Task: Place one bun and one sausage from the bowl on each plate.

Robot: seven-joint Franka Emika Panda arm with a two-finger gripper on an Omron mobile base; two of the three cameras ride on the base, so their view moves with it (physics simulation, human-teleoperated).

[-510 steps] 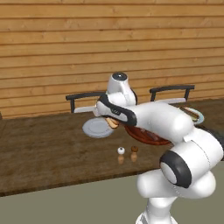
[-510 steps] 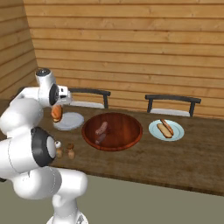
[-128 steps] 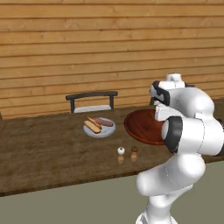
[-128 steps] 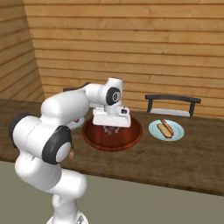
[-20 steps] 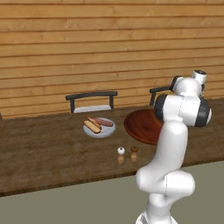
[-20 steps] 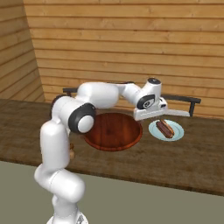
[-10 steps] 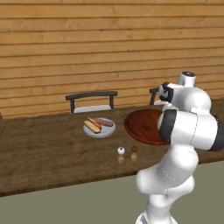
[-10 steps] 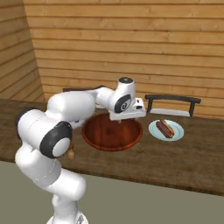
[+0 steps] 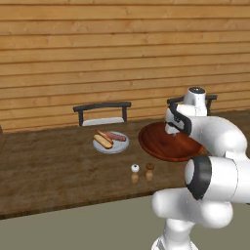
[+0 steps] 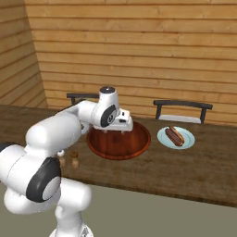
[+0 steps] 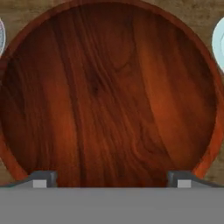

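Swinging back from the right-hand plate (image 10: 176, 138), where it reached a second ago, the gripper (image 10: 118, 126) now hangs over the middle of the bowl (image 10: 119, 140). Its jaws stand wide apart, with nothing between them; in the hand view the two dark tips sit near opposite edges of the picture.

From where I stand the bowl looks bare: only dark wood grain shows inside the glossy rim, no bun and no sausage. It sits on the brown table (image 9: 49, 171), between the two plates. The left-hand plate (image 9: 111, 142) holds a pale bun and a reddish sausage lying side by side, touching, their long axes running parallel and slanting from the near right toward the far left. On the right-hand plate I can make out a dark sausage, long axis running from near right to far left; a paler strip beside it may be the bun, though I cannot be sure.

So the job seems done, or almost so. The risk now is a needless descent: with nothing to grasp, the fingertips would strike the wood and could shove the bowl toward either plate. A wide swing away could also clip the chair backs (image 10: 182, 105) behind the table, or the two small shakers (image 9: 142, 172) standing just in front of the bowl, which look easy to topple.
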